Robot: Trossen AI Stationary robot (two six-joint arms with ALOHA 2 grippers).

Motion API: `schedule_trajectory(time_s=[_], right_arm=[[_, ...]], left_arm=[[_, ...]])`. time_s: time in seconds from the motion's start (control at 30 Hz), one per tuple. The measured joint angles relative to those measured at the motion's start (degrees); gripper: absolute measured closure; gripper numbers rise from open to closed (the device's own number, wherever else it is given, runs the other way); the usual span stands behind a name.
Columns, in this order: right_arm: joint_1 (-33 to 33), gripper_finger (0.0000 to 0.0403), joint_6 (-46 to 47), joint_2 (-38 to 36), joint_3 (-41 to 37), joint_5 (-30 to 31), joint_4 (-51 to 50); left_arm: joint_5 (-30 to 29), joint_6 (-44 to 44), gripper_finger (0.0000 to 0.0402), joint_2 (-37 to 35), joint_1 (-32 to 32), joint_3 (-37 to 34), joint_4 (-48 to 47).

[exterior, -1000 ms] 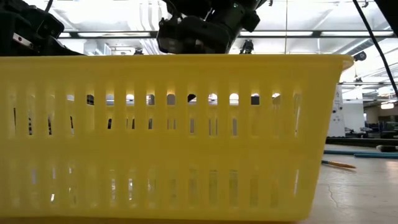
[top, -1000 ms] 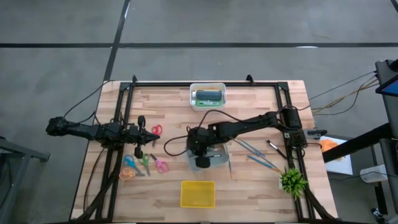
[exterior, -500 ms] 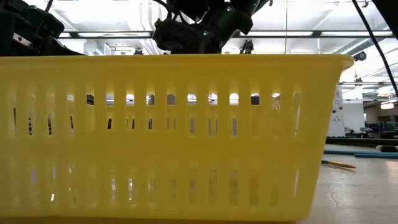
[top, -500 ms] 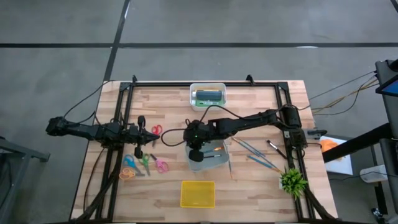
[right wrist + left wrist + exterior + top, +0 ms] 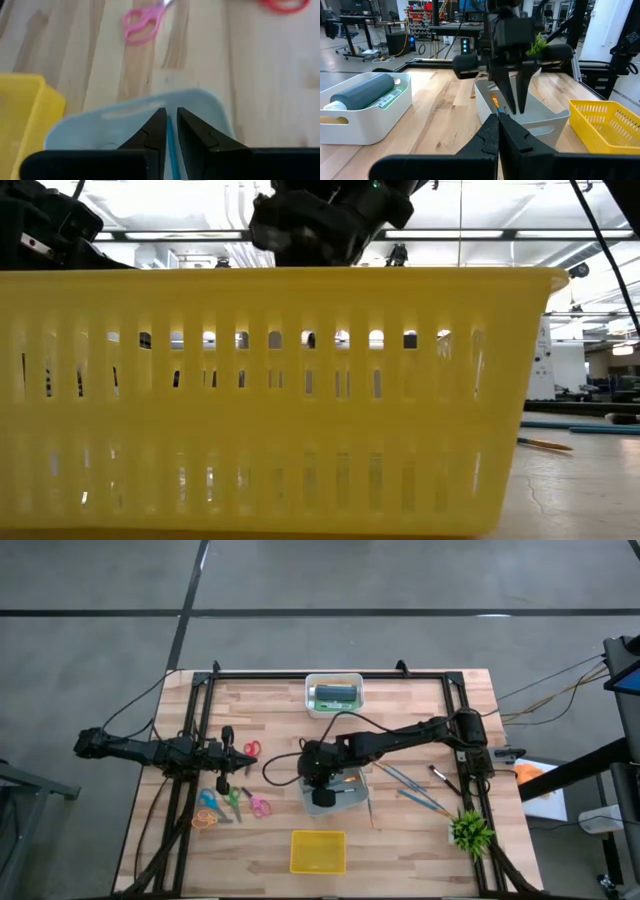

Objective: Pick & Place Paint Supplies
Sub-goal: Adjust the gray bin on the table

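Observation:
My right gripper (image 5: 318,770) hangs over the left part of a pale grey bin (image 5: 346,802) at the table's middle, fingers pointing down and shut on a thin blue-handled brush (image 5: 169,131). The left wrist view shows the right gripper (image 5: 513,111) reaching down inside the bin, with a blue-handled, orange-tipped brush (image 5: 494,102) beside it. More brushes (image 5: 408,782) lie flat on the table right of the bin. A dark tube (image 5: 335,695) lies in a white bin (image 5: 311,688) at the far edge. My left gripper (image 5: 231,752) waits, shut, near the left edge. My right gripper pinches the blue brush handle (image 5: 170,137) between its two fingers (image 5: 156,125), coming from above and pointing down into the grey bin. The handle runs along the gap between the fingers. Where its lower end rests is hidden by the fingers and the bin wall.
A yellow slotted basket (image 5: 318,851) stands near the front edge and fills the low view (image 5: 280,400). Several scissors (image 5: 232,802) lie by the left arm, a red pair (image 5: 250,748) close to its gripper. The green spiky plant (image 5: 470,830) sits at the near right corner.
My right gripper rose a little and shifted toward the far left over the grey bin, then came back down to about where it was. It stayed shut. The left arm kept still.

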Motion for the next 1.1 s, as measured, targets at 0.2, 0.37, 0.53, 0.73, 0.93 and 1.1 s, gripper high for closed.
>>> schedule_trajectory(time_s=[0.2,0.37,0.53,0.73,0.93,1.1], right_arm=[[-0.4,0.0363,-2.0,1.9,-0.4,1.7,0.7],[-1.3,0.0363,-1.8,3.2,-0.3,3.7,2.4],[-2.0,0.0363,2.8,3.3,-0.3,7.6,5.8],[-2.8,0.0363,5.5,3.3,-0.3,9.5,6.4],[-3.0,0.0363,4.9,3.2,0.0,9.4,6.0],[-2.3,0.0363,4.7,-0.6,1.6,9.4,-0.2]], left_arm=[[0.0,0.0,0.0401,0.0,0.0,0.0,0.0],[0.0,0.0,0.0401,0.0,0.0,0.0,0.0],[0.0,0.0,0.0401,0.0,0.0,0.0,0.0],[0.0,0.0,0.0401,0.0,0.0,0.0,0.0],[0.0,0.0,0.0401,0.0,0.0,0.0,0.0],[0.0,0.0,0.0401,0.0,0.0,0.0,0.0]])
